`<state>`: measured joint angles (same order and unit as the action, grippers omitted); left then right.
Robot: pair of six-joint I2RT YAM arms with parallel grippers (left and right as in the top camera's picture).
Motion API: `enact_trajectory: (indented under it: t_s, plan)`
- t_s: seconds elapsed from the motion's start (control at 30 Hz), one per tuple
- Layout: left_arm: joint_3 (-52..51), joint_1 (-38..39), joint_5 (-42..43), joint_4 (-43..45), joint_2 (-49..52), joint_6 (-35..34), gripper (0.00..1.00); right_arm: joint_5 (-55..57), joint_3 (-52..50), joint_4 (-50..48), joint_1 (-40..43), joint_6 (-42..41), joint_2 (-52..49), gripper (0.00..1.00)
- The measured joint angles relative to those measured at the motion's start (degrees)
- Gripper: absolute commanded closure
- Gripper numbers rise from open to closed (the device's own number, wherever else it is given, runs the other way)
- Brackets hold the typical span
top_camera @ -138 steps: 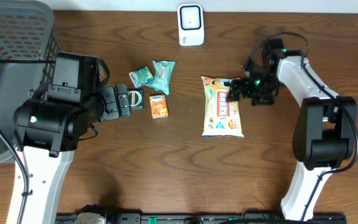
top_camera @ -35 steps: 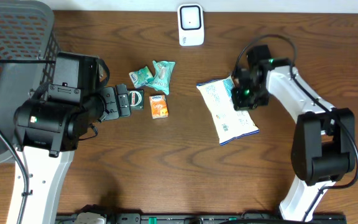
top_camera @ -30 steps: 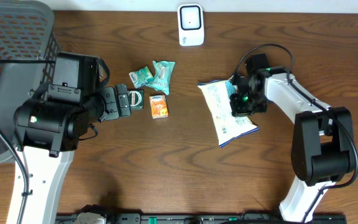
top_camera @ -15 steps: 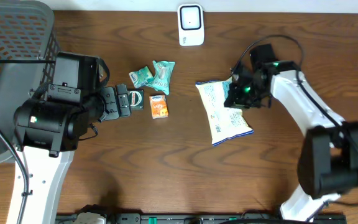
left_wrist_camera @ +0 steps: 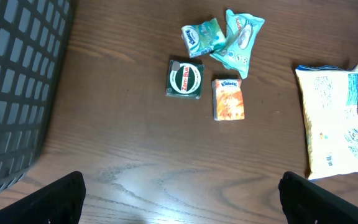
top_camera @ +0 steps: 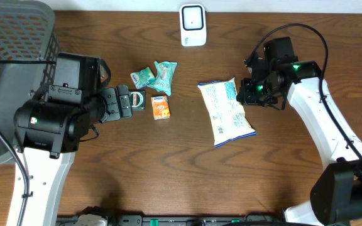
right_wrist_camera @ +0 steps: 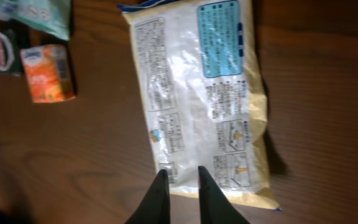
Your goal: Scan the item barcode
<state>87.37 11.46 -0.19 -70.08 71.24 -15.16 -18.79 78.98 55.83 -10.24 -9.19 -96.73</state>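
Overhead: the snack bag [top_camera: 226,113] lies flat, right of the table's [top_camera: 168,176] middle, with the right claw [top_camera: 247,93] just beside its far right corner.
Left wrist: the left claw [left_wrist_camera: 182,199] is spread wide and empty.
Right wrist: the right claw's tips are slightly apart over the bag's edge, gripping nothing.

Left gripper [left_wrist_camera: 180,186] spread wide, right gripper [right_wrist_camera: 180,177] barely parted.
The left fingers [left_wrist_camera: 48,199] are held at full spread, one to either side. The right arm [top_camera: 322,119] is stretched inward, its wrist bent down; only a narrow gap is seen between its fingers [right_wrist_camera: 156,202].
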Motion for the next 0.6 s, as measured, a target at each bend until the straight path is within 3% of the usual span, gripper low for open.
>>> enact_trajectory:
  t_s: [0.07, 0.27, 0.33, 0.6]
  plan:
    - [0.0, 0.0, 0.0, 0.0, 0.0, 0.0, 0.02, 0.9, 0.0, -0.2, 0.0, 0.2, 0.0, 0.74]
    - [0.0, 0.0, 0.0, 0.0, 0.0, 0.0, 0.02, 2.5, 0.0, -4.9, 0.6, 0.7, 0.0, 0.13]
    - [0.0, 0.0, 0.0, 0.0, 0.0, 0.0, 0.02, 2.9, 0.0, -6.6, 1.1, 0.8, 0.0, 0.02]
    - [0.0, 0.0, 0.0, 0.0, 0.0, 0.0, 0.02, 5.7, 0.0, -9.4, 2.2, 1.6, 0.0, 0.01]
